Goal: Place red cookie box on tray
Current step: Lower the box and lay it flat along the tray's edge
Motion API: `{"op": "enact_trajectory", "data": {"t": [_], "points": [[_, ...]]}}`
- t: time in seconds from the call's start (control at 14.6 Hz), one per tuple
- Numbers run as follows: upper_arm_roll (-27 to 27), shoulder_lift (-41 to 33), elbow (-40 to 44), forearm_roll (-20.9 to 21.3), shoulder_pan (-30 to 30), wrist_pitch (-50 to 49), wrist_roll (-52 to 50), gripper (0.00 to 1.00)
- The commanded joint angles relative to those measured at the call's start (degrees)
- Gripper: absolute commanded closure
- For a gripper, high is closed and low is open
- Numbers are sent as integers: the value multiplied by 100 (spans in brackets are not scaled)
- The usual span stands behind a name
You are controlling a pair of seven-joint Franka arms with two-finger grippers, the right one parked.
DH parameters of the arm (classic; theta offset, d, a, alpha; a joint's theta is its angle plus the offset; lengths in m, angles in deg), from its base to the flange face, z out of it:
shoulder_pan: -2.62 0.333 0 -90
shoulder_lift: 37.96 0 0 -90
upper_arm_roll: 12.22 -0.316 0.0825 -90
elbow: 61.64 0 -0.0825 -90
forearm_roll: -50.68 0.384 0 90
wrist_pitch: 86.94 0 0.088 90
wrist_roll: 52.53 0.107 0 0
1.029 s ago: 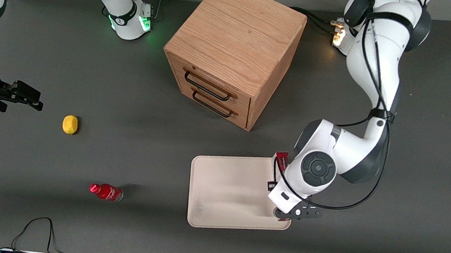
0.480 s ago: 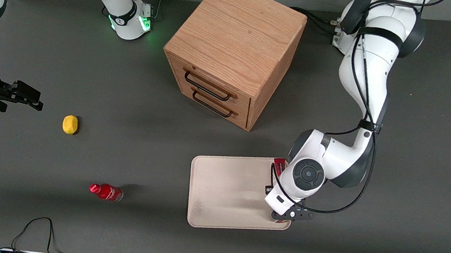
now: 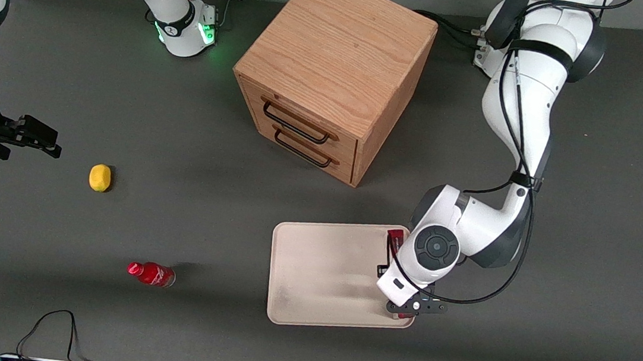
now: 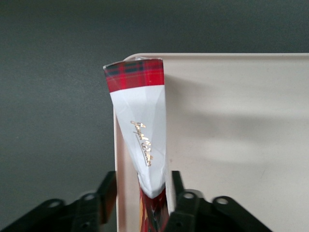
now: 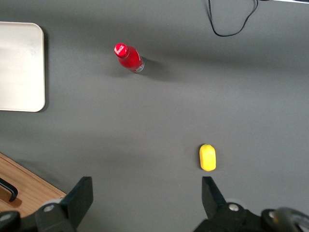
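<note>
Gripper (image 4: pixel 143 205) clamps red cookie box (image 4: pixel 140 130) over tray (image 4: pixel 231 145) edge.

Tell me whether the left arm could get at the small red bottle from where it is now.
Probably not right away. The tool is shut on the red cookie box over the tray edge. The red bottle lies unobstructed on open table toward the parked arm's end, possibly a long stretch.

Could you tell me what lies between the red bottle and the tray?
Nothing: the front view shows only bare table between the bottle and the tray. The gripper holds the cookie box over the tray's edge.
</note>
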State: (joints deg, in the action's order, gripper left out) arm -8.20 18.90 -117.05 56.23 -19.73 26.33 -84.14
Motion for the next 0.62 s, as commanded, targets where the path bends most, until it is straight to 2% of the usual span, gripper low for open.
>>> {"op": "enact_trajectory", "data": {"t": [0.0,0.55], "points": [[-33,-377,-94,70,-24,-435,-117,0],[55,-1361,443,35,11,-2282,-284,0]]}}
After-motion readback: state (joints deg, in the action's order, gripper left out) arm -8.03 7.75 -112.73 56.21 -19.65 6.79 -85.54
